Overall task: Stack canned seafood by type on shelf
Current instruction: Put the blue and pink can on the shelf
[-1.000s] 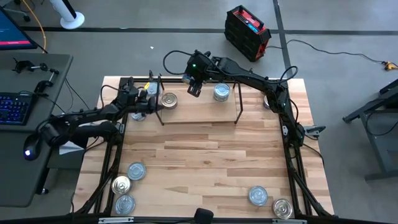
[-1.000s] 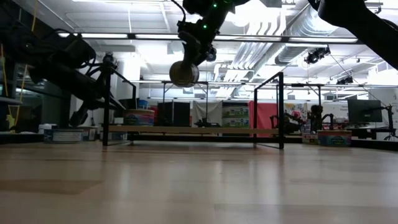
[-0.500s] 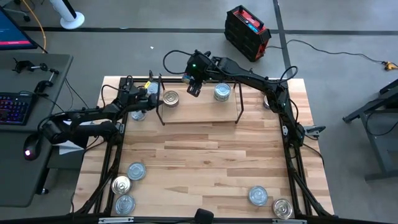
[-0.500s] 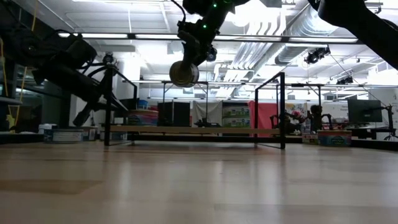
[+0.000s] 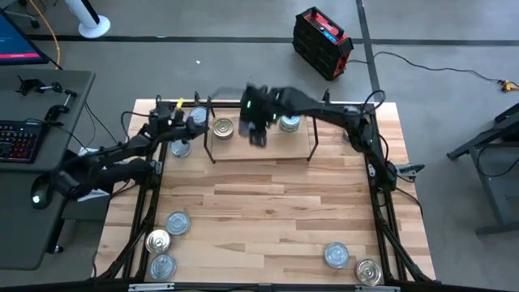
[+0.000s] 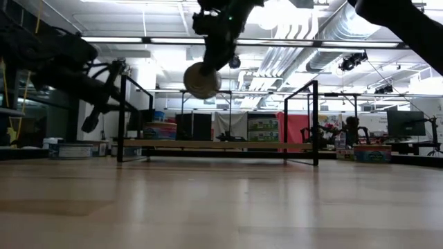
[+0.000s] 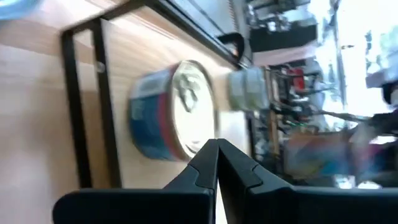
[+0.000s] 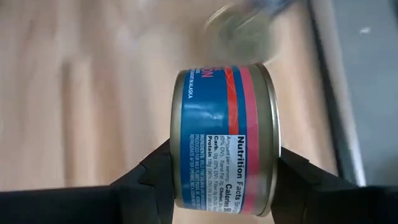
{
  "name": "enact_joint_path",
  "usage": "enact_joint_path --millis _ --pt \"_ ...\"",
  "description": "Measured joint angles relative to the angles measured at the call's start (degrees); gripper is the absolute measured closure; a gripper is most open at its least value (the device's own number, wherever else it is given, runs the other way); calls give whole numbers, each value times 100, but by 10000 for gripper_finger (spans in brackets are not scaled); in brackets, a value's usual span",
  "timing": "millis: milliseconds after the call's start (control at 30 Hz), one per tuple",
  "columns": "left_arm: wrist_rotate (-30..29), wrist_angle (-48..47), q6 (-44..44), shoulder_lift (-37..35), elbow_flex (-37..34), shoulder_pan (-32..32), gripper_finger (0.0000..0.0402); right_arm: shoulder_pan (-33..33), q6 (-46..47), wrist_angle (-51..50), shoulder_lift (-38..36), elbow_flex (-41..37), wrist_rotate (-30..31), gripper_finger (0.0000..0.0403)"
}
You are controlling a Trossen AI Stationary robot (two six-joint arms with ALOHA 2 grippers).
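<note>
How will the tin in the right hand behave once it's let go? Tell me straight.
The tin is clamped across its flat ends by the right hand and stands on edge. If it were released like this it would probably roll along the shelf. It looks like rigid metal, so it is unlikely to dent. Its glossy label may be a little slippery.

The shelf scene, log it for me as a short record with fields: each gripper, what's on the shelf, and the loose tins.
right gripper: shut on a blue-and-red tin, held above the shelf
left gripper: shut, empty, at the shelf's left end
on shelf: gold-lidded tin, silver-lidded tin
loose tins: three front left, two front right
</note>
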Motion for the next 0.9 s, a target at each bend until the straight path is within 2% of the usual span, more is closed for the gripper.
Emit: enact_joint_path --millis 133,267,433,500,567,733,900 --pt "300 -415 -158 -679 0 212 401 674 -423 -42 34 -317 363 238" --pt "565 -451 -631 -1360 0 266 401 1188 -473 1404 20 -776 744 238" --pt "662 -133 -1506 -2216 0 265 401 1282 -890 3350 43 -1819 2591 238" --pt "664 206 -1985 -2511 0 265 402 1248 -1161 3887 42 -2069 2902 238" --pt "664 769 -2596 -2766 0 265 402 1259 -1353 4207 19 -2261 2958 238" --pt "596 2362 -3992 -3197 169 265 402 1385 -1448 4230 32 -2526 2829 238" --pt "498 2479 -4205 -3482 965 265 401 1522 -1993 4734 102 -2801 3108 238"
